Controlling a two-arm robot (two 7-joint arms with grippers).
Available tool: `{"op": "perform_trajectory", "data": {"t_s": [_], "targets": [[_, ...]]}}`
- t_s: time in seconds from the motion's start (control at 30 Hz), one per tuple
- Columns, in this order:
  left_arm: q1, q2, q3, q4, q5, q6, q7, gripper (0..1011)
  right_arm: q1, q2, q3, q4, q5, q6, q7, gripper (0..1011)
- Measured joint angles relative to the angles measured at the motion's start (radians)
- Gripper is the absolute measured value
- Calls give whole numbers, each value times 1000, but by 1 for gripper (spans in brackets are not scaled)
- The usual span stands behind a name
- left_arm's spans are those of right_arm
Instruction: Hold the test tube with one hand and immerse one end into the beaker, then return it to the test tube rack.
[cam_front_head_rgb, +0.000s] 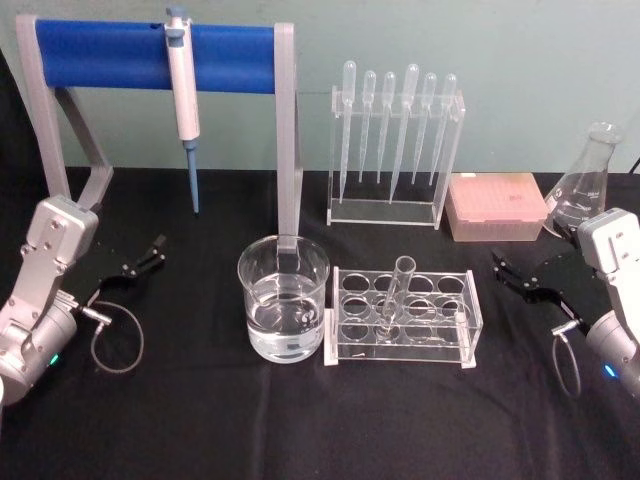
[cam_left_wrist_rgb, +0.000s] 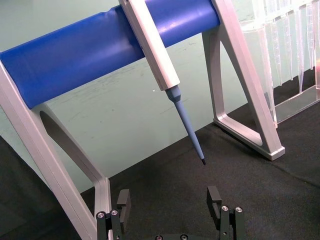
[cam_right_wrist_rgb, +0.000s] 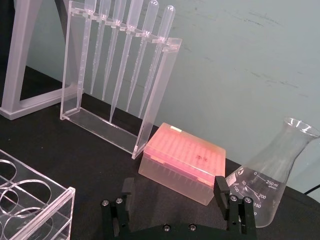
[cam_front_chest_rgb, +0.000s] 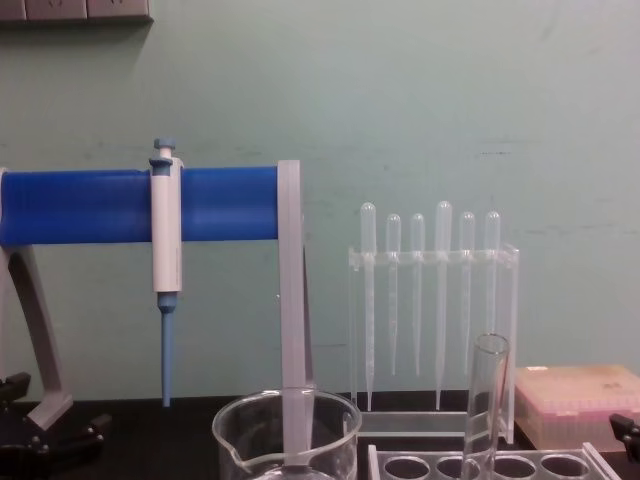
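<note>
The test tube (cam_front_head_rgb: 393, 296) is pictured standing in the clear test tube rack (cam_front_head_rgb: 455, 347), leaned a little, open rim up and round bottom seated in a middle hole. Nothing is gripping it.

The rack is set just inward of the right gripper (cam_front_head_rgb: 503, 272), which hovers low over the black table with its fingers spread wide and nothing between them. The beaker (cam_front_head_rgb: 262, 300), partly filled with clear liquid, is placed just beside the rack's end farthest from that gripper, so the tube lies between the two. The left gripper (cam_front_head_rgb: 150, 258), likewise spread and empty, is parked well apart on the beaker's other side, facing the blue-barred stand (cam_left_wrist_rgb: 100, 50) from which the pipettor (cam_front_head_rgb: 182, 90) hangs. A pink tip box (cam_front_head_rgb: 497, 205) and a flask (cam_front_head_rgb: 585, 185) are seen beyond the right gripper.

The task is judged to be at its opening step, with no grasp yet made. The next move would call for the nearer gripper to be brought to the tube's upper length above the rack, closed gently on the glass, and lifted straight out before anything is carried over the beaker's rim.
</note>
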Motion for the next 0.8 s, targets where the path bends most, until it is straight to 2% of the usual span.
{"op": "perform_trajectory", "data": {"t_s": [0.8], "targets": [[0, 0, 0, 0, 0, 0, 0, 1000, 0, 0, 0, 0, 0, 0, 0, 1002]]}}
